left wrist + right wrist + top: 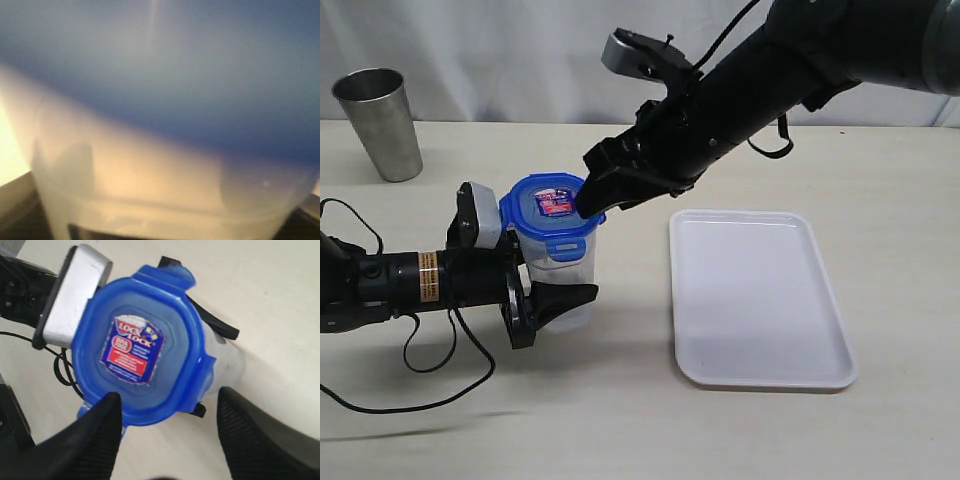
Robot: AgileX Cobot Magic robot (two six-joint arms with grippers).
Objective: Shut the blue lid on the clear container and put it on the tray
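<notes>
Left hand (pixel 560 298) clamps the clear container (pixel 560 270); I read "LOCK LOCK" on the blue lid (pixel 137 347). Right hand (pixel 167 402) gapes over it.

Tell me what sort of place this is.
Most likely a robotics lab or test bench, not a home kitchen. A bare beige table stands before a plain white curtain, the left arm trails loose cable, and only a few staged props are out, such as the tray and a steel cup.

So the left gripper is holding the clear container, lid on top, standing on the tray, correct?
Not on the tray. The left gripper holds the clear container, blue lid on top, on the table beside the tray; the exterior view shows it.
</notes>
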